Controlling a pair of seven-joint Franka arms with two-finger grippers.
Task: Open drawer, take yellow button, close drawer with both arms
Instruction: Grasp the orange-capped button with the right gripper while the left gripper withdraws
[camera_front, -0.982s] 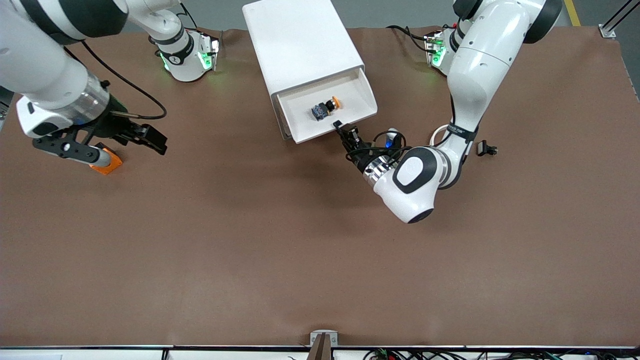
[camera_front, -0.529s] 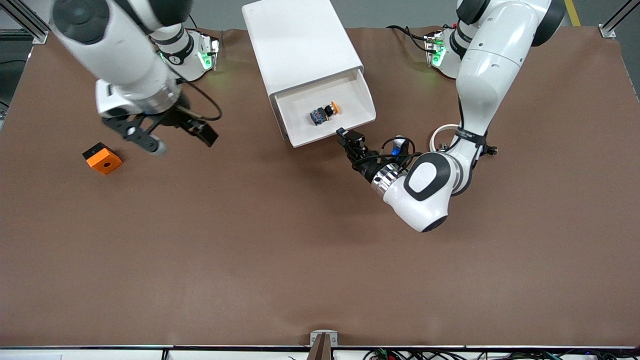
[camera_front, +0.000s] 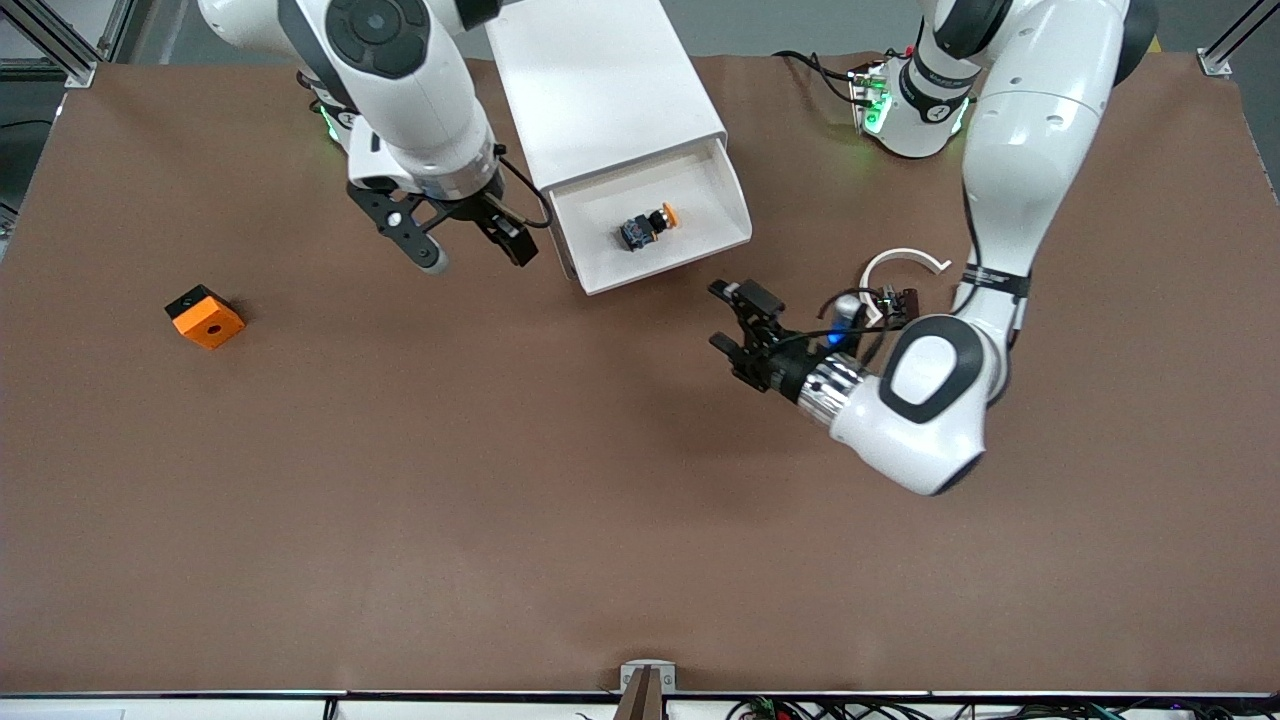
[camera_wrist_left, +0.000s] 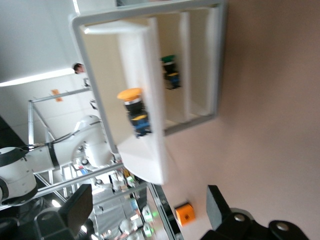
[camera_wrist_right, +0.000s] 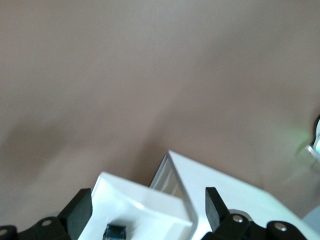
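The white drawer (camera_front: 690, 243) stands pulled out of its white cabinet (camera_front: 600, 80). In it lies the button (camera_front: 648, 225), orange cap on a black-and-blue body, also in the left wrist view (camera_wrist_left: 134, 112). My left gripper (camera_front: 728, 320) hangs open and empty over the brown table in front of the drawer, clear of its front edge. My right gripper (camera_front: 472, 252) is open and empty over the table beside the drawer, toward the right arm's end. In the right wrist view the drawer's corner (camera_wrist_right: 145, 205) and the button's dark body (camera_wrist_right: 116, 232) show between the fingers.
An orange square block (camera_front: 205, 317) lies toward the right arm's end of the table. A white ring piece (camera_front: 900, 262) and a small black clip (camera_front: 903, 298) sit by the left arm's forearm. A green-capped part (camera_wrist_left: 170, 74) shows deeper inside the cabinet.
The left gripper has opened, let go of the drawer front and drawn back from it. The right arm has swung from over the orange block to beside the drawer.
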